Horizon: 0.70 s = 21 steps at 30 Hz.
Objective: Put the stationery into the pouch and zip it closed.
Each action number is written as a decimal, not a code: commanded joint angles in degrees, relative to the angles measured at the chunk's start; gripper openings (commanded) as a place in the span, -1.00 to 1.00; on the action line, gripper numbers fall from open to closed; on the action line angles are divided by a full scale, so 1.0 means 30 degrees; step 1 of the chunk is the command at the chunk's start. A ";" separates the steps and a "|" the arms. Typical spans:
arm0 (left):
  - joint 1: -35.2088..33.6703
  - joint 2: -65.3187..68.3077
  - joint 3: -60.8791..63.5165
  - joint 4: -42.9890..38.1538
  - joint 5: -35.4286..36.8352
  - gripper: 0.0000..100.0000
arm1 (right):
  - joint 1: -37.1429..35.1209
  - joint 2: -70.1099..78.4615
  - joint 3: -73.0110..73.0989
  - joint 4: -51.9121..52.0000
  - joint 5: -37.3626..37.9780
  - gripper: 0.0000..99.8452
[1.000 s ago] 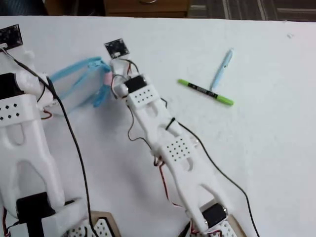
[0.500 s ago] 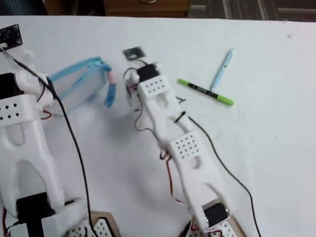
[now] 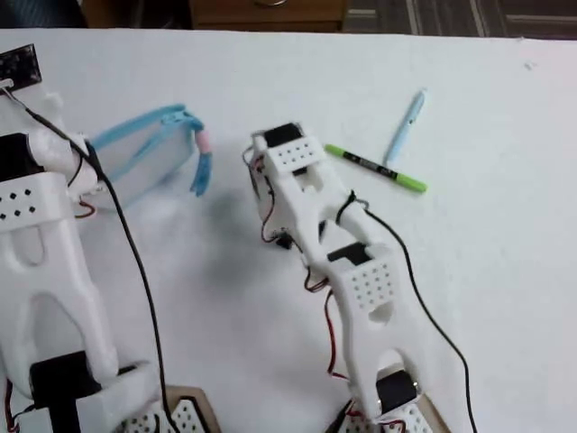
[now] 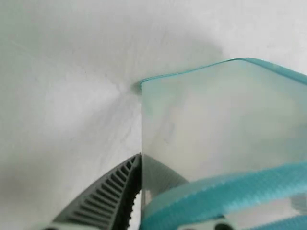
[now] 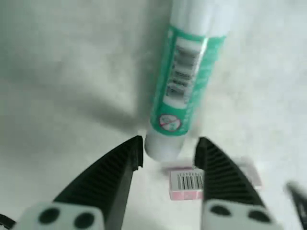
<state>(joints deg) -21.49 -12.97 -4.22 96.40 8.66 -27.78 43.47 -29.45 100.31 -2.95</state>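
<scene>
1. The table point(image 3: 505, 289) is a flat, matte white surface across most of the high view.
2. The left arm point(image 3: 45, 244), white moulded plastic with perforated panels, runs up the left edge of the frame. The right arm point(image 3: 365, 280), of the same build, rises from bottom centre toward the middle.
3. The pouch point(image 3: 144, 158) lies at upper left. It is clear, glossy film edged with a light blue band. A blue strip curls down at its right end, beside a small pink piece point(image 3: 205, 142).
4. The left gripper point(image 4: 140, 165) has a dark, ribbed finger and pinches the pouch's clear edge.
5. The marker point(image 3: 374, 169) is slim, with green ends and a black barrel, and lies slanted right of centre. The pen point(image 3: 406, 122), pale blue, lies above it with its lower end just beside the marker's barrel.
6. The right gripper point(image 5: 169, 146) is spread, its black ribbed fingers either side of the round end of the glue stick point(image 5: 184, 81). The stick is a smooth white cylinder with a green label, lying on the table.
7. The eraser point(image 5: 192, 183), a small pink block with a barcode label, lies just beside the stick's end.
</scene>
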 commanded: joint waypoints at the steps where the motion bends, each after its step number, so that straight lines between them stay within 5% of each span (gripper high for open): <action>1: -0.0132 -0.0044 -0.0293 0.0088 0.0088 -0.95 | -0.0190 -0.1949 0.0469 0.0366 0.0147 -0.25; 7: -0.0132 -0.0073 -0.0293 0.0088 0.0088 -0.95 | -0.0132 -0.2505 -0.2901 0.0249 0.0000 -0.23; 15: -0.0132 -0.0073 -0.0293 0.0088 0.0088 -0.95 | 0.0103 -0.0630 -0.3048 -0.5172 -0.0029 -0.56; 21: -0.0132 -0.0073 -0.0293 0.0088 0.0088 -0.95 | 0.0044 0.2886 -0.5011 -0.4733 -0.0029 -0.60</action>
<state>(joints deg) -21.49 -12.97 -4.22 96.40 8.66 -27.78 49.89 -40.09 85.27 -2.95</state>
